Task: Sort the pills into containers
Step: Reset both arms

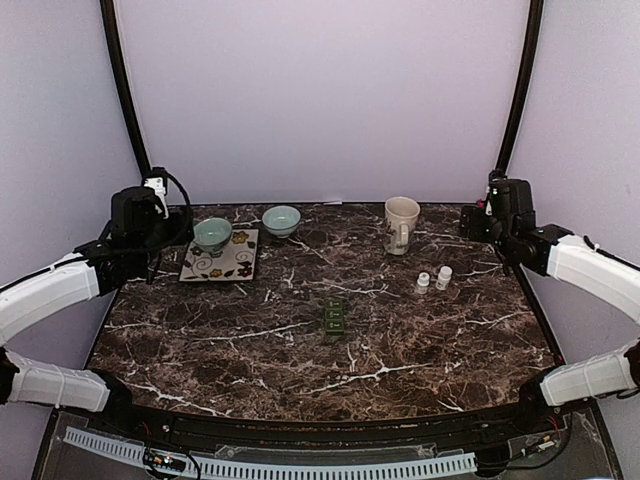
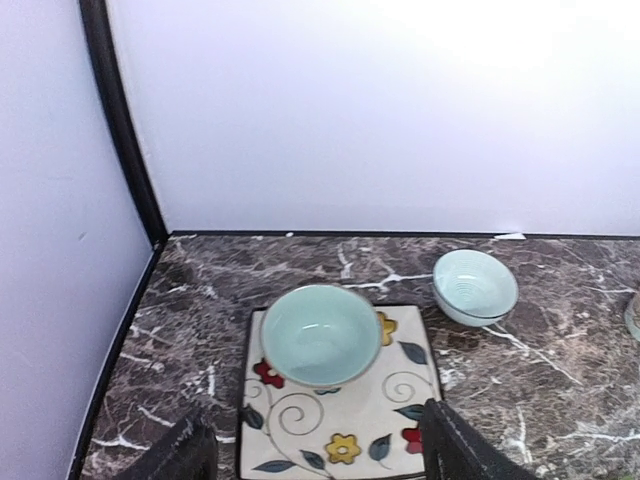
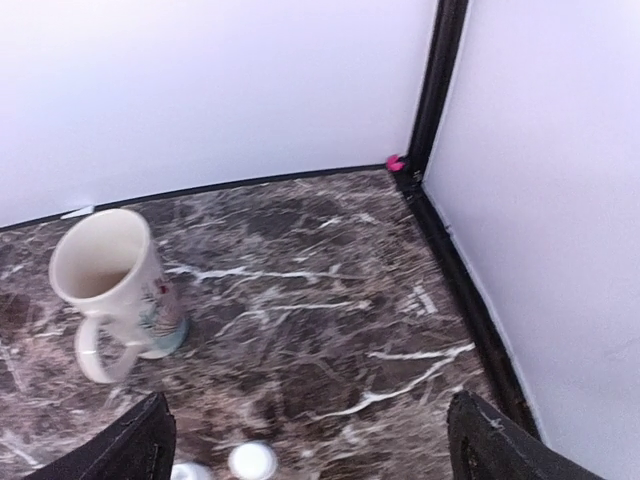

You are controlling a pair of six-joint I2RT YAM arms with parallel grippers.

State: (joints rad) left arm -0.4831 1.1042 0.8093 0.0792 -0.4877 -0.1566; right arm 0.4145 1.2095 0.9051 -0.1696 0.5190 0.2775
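- Containers: the dark green row of lidded compartments is lying flat near the middle of the table, long side running near to far. Neither of your grippers is touching it; both are sitting well apart from it.
- Farther and to the right, two small white items are standing just beside each other. They are probably capped bottles, but the view is too coarse for you to be sure.
- On the far left, a flowered square plate is carrying a pale teal bowl on its far part. A second teal bowl is resting on the bare marble, just right of the plate and farther back.
- On the far right, a cream mug is standing upright with its handle pointing toward you.
- Your left gripper is hanging at the far left side, fingers spread wide and framing the plate's near part, holding nothing.
- Your right gripper is hanging at the far right side, fingers likewise wide apart and empty, with the mug ahead on its left.
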